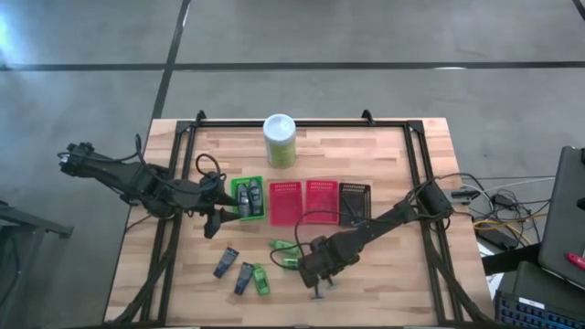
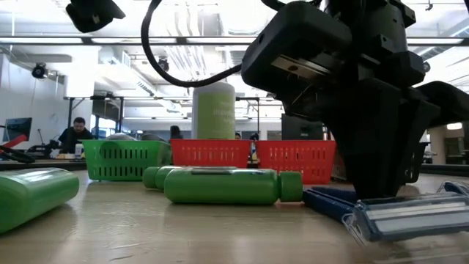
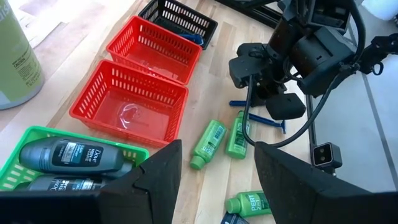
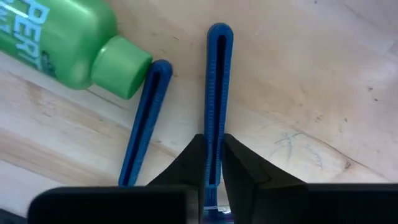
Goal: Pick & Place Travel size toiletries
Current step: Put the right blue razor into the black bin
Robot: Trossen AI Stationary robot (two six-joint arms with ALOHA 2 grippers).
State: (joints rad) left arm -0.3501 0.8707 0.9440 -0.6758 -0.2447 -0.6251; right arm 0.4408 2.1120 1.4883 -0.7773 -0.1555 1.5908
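My right gripper [image 1: 318, 274] is down at the table's near middle, shut on a blue razor [image 4: 217, 68]. A second blue razor [image 4: 146, 118] lies beside it, next to a green mini bottle [image 4: 62, 37]. Two green bottles [image 3: 208, 143] lie on their sides near the red baskets. Another green bottle [image 1: 261, 280] and two dark grey tubes [image 1: 227, 262] lie further left. My left gripper [image 3: 217, 155] hovers open at the green basket [image 1: 249, 199], which holds dark grey tubes [image 3: 62, 155]. My right gripper pinches the blue razor's handle [image 4: 216, 121] between its two fingers [image 4: 245, 165], which come from above and stand either side of the handle's width. The razor's head [image 2: 410, 216] sits low at the table; whether it is lifted, I cannot tell.
A tall green white-lidded canister [image 1: 280, 139] stands at the far middle. Two red baskets [image 1: 285, 203] [image 1: 321, 201] and a black basket [image 1: 355, 201] sit in a row right of the green one. Black frame rails [image 1: 416, 155] border the wooden table.
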